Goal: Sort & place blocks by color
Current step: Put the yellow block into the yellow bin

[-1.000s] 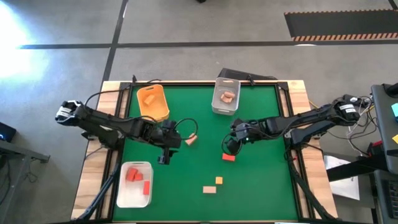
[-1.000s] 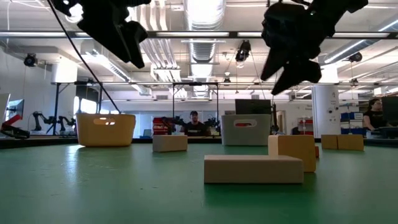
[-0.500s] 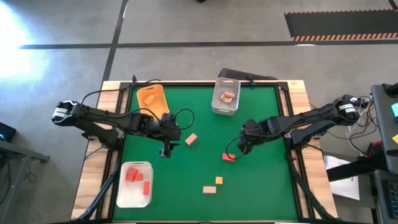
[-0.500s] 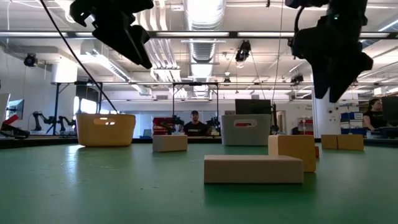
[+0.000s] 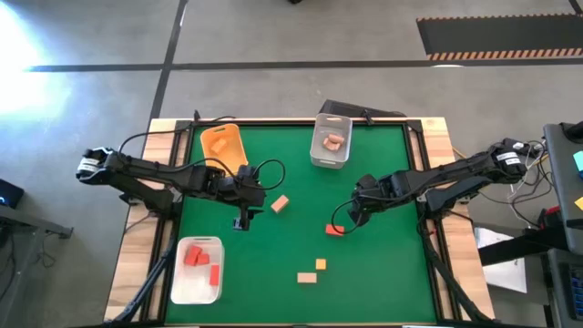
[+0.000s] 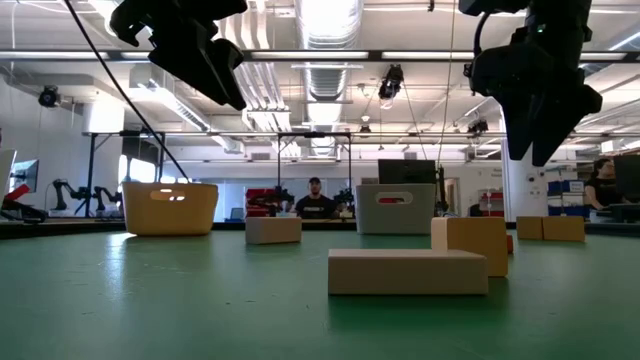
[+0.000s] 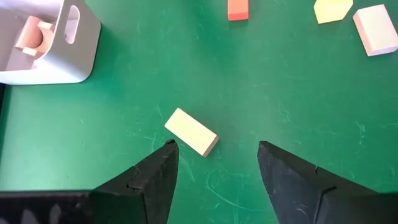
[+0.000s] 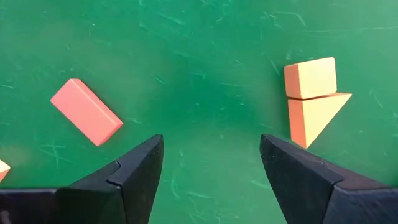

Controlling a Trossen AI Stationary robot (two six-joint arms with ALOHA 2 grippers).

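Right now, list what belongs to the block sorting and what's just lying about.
Job: tan block, red block, two front blocks, orange bin, clear bin, white bin.
Lying about: black case behind the table, cables.

Tan block [image 5: 280,203] betw. left gripper [image 5: 243,217] & right gripper [image 5: 351,217], mid-mat.

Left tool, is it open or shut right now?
Open: the left tool shows a wide empty gap above a pale block.
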